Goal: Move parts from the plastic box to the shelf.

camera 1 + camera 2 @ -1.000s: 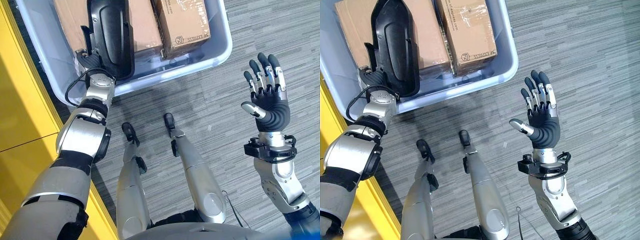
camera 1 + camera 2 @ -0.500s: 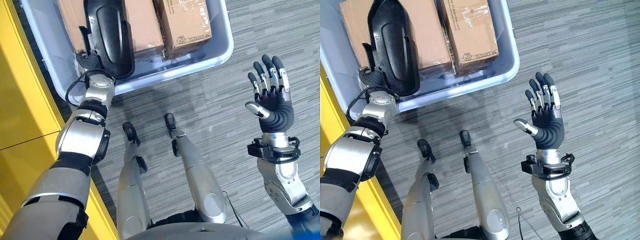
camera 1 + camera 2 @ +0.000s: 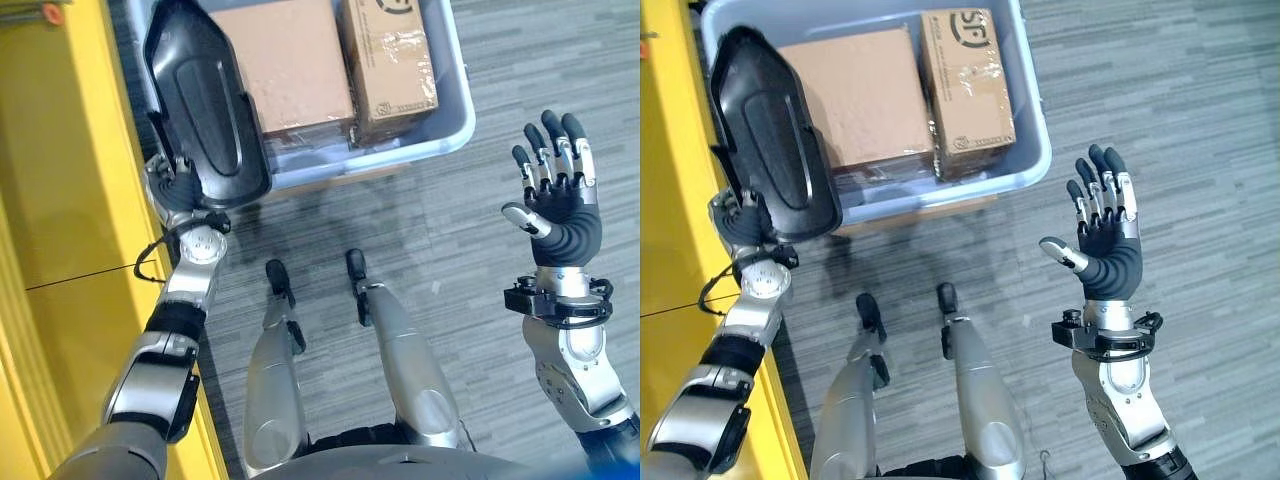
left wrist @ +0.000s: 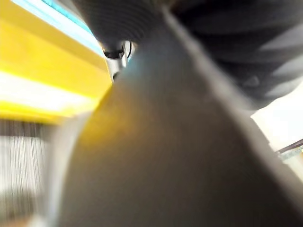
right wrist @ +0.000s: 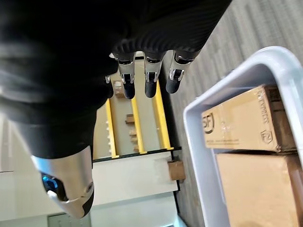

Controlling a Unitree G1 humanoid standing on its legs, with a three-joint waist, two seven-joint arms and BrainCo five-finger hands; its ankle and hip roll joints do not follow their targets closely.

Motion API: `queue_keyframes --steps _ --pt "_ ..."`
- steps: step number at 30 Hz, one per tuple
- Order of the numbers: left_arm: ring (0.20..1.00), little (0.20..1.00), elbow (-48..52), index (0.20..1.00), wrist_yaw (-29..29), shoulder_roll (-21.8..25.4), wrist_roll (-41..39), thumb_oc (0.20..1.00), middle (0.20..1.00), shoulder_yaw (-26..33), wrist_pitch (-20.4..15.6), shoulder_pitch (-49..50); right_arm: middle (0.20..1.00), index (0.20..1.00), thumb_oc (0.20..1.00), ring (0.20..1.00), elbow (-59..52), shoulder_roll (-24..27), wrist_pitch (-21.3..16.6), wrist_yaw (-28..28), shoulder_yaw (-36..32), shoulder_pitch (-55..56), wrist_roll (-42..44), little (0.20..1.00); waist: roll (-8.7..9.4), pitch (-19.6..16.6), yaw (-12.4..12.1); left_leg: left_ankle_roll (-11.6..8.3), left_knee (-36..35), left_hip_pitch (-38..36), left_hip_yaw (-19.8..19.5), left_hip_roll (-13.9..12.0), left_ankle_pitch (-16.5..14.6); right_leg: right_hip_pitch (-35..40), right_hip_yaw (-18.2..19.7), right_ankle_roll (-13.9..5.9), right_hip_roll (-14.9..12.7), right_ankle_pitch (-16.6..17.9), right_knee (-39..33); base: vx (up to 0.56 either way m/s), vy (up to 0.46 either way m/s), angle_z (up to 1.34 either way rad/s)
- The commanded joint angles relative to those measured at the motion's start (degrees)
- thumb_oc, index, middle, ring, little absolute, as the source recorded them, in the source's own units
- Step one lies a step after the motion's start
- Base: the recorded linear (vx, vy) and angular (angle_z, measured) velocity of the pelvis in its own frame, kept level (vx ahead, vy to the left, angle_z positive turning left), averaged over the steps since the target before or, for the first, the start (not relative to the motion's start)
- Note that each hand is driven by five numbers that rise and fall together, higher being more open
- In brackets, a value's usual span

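Black plastic, a long moulded part (image 3: 205,115), is being held up at the upper left of the frame, over the left edge of the grey plastic box (image 3: 455,95). It is being gripped at its lower end by the left hand (image 3: 172,182), whose fingers are being kept clamped on it. Two cardboard boxes (image 3: 290,65) are lying side by side inside the plastic box. A yellow shelf (image 3: 60,200) is running down the left side. At the right, the right hand (image 3: 558,195) is being held upright above the carpeted floor (image 3: 470,230), fingers spread and holding nothing.
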State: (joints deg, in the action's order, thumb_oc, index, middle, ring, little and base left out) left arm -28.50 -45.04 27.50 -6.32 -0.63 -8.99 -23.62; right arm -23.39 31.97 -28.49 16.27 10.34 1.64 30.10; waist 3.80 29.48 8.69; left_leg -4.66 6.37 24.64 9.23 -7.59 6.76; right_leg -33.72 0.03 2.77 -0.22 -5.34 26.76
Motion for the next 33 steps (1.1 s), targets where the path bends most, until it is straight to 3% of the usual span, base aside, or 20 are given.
queue_keyframes --steps 1,9,12,17,23,25,26,28,29,30,32,33 --pt "0.200 0.200 2.47 0.200 -1.13 2.31 4.83 0.200 0.200 2.98 -4.41 -1.94 1.000 1.000 1.000 1.000 -1.96 -1.01 -1.92 -0.11 -2.56 0.80 -2.01 1.000 0.76 -2.93 1.94 -3.16 6.35 -6.34 -2.62 -6.03 -8.17 3.23 1.70 -8.38 -4.30 5.54 -7.92 0.03 0.021 0.06" --pt "0.200 0.200 26.23 0.200 7.81 0.54 7.27 0.200 0.200 7.97 -10.35 19.62 1.000 1.000 1.000 1.000 -0.47 -1.64 1.00 -2.59 -5.57 1.65 -2.25 1.000 -2.17 -7.94 -0.90 -2.49 3.86 -12.97 -3.47 -5.34 -8.58 11.72 0.35 -8.56 -5.44 4.37 -10.05 0.04 0.031 0.06" --pt "0.200 0.200 28.08 0.200 10.21 0.08 5.56 0.200 0.200 8.17 -11.33 22.24 1.000 1.000 1.000 1.000 -0.27 -1.76 1.76 -3.30 -5.82 2.02 -2.53 1.000 -2.68 -9.45 -1.28 -2.33 3.27 -13.90 -3.78 -5.33 -8.27 12.87 0.05 -8.47 -5.69 4.06 -10.17 0.05 0.011 0.11" --pt "0.200 0.200 32.41 0.200 18.40 -0.81 0.76 0.200 0.200 7.85 -12.84 32.42 1.000 1.000 1.000 1.000 1.81 -1.67 3.96 -6.34 -6.62 4.33 -2.18 1.000 -4.36 -13.53 -2.97 -1.76 2.82 -18.12 -5.66 -5.38 -8.65 17.45 -2.55 -7.84 -6.19 0.39 -7.68 0.06 -0.006 0.20" --pt "0.200 0.200 35.08 0.200 25.30 -3.46 -4.32 0.200 0.200 7.02 -12.26 40.76 1.000 1.000 1.000 1.000 3.33 -2.23 5.96 -9.47 -5.62 5.92 -0.19 1.000 -4.32 -16.47 -5.24 -1.44 3.51 -21.08 -8.30 -5.35 -8.48 22.40 -6.12 -6.97 -6.20 -3.50 -5.13 0.06 -0.079 0.34" --pt "0.200 0.200 34.58 0.200 26.57 -4.61 -5.43 0.200 0.200 6.76 -11.80 42.66 1.000 1.000 1.000 1.000 3.53 -2.50 6.54 -10.32 -5.02 6.26 0.68 1.000 -4.22 -17.50 -6.56 -1.68 3.63 -21.48 -10.24 -5.29 -6.47 25.13 -8.20 -6.34 -5.93 -4.27 -5.93 0.04 -0.145 0.52" --pt "0.200 0.200 34.71 0.200 28.13 -5.04 -5.79 0.200 0.200 6.78 -11.15 44.58 1.000 1.000 1.000 1.000 3.98 -2.50 6.88 -11.02 -5.35 7.09 0.59 1.000 -4.32 -18.52 -8.29 -2.34 3.31 -21.29 -12.49 -5.38 -2.64 27.38 -10.80 -5.70 -5.68 -4.98 -7.11 0.03 -0.145 0.57" --pt "0.200 0.200 34.92 0.200 28.68 -5.01 -5.77 0.200 0.200 6.59 -10.90 45.42 1.000 1.000 1.000 1.000 4.24 -2.56 6.74 -11.01 -5.73 7.49 0.60 1.000 -4.45 -18.76 -8.40 -2.89 2.62 -21.21 -14.13 -5.47 -0.54 28.84 -12.75 -5.35 -5.63 -5.15 -7.98 0.02 -0.125 0.79" --pt "0.200 0.200 34.87 0.200 30.23 -5.78 -8.12 0.200 0.200 6.18 -10.69 46.21 1.000 1.000 1.000 1.000 4.71 -2.75 6.82 -11.01 -6.41 8.41 0.17 1.000 -4.60 -19.20 -9.21 -3.71 0.81 -20.95 -16.04 -5.47 2.43 31.19 -16.53 -4.94 -5.92 -5.88 -9.31 0.00 -0.109 1.31" --pt "0.200 0.200 34.90 0.200 30.25 -5.78 -8.14 0.200 0.200 6.18 -10.67 46.20 1.000 1.000 1.000 1.000 4.72 -2.75 6.81 -11.01 -6.44 8.41 0.17 1.000 -4.67 -19.29 -9.01 -3.71 0.67 -20.72 -16.29 -5.45 2.72 31.17 -16.77 -4.93 -5.89 -5.61 -9.58 -0.03 -0.090 1.43" --pt "0.200 0.200 34.80 0.200 30.32 -5.93 -8.32 0.200 0.200 5.95 -10.39 45.48 1.000 1.000 1.000 1.000 5.12 -2.41 6.78 -10.40 -6.70 8.15 -0.34 1.000 -4.55 -18.84 -8.96 -2.83 0.63 -18.10 -15.04 -4.14 4.84 32.99 -21.65 -4.34 -7.13 -5.17 -11.24 -0.11 -0.057 1.50" --pt "0.200 0.200 35.21 0.200 30.34 -5.99 -8.24 0.200 0.200 6.56 -10.36 45.40 1.000 1.000 1.000 1.000 5.21 -2.17 6.99 -10.58 -6.33 7.56 -0.47 1.000 -4.18 -18.41 -9.12 -2.00 3.56 -18.26 -14.02 -3.21 2.72 32.64 -21.70 -4.19 -7.59 -4.85 -10.94 -0.14 -0.068 1.22"
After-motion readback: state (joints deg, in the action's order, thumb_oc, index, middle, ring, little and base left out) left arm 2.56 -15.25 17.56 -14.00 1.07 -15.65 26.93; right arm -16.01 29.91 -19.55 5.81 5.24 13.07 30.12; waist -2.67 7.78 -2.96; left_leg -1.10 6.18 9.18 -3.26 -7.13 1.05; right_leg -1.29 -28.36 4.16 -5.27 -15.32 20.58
